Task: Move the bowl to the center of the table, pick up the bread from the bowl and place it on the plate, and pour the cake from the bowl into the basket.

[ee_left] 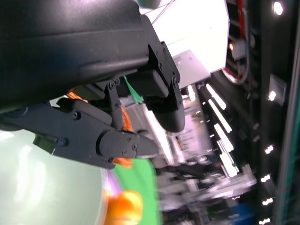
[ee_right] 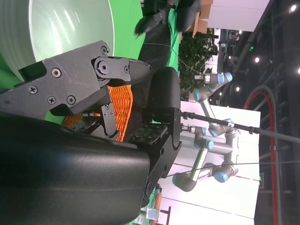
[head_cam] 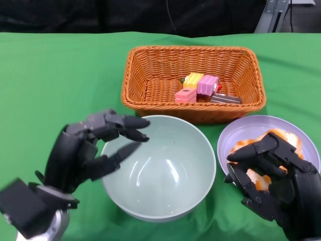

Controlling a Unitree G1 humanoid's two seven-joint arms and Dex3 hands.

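Green cloth (head_cam: pixel 55 70) covers the whole table. Nearest, at six o'clock, sits the pale bowl (head_cam: pixel 159 168), empty; the left hand (head_cam: pixel 85 150) at eight o'clock has its fingers spread over the rim, holding nothing. At four o'clock the right hand (head_cam: pixel 273 175) hovers with fingers apart above the bread (head_cam: pixel 286 138) on the lilac plate (head_cam: pixel 241 131). At twelve o'clock the wicker basket (head_cam: pixel 150 75) holds the cake (head_cam: pixel 200 86). Beyond lies dark backdrop (head_cam: pixel 100 15).

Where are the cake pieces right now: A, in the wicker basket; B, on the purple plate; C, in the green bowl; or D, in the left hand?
A: the cake pieces lie in the basket, and the bowl is empty.
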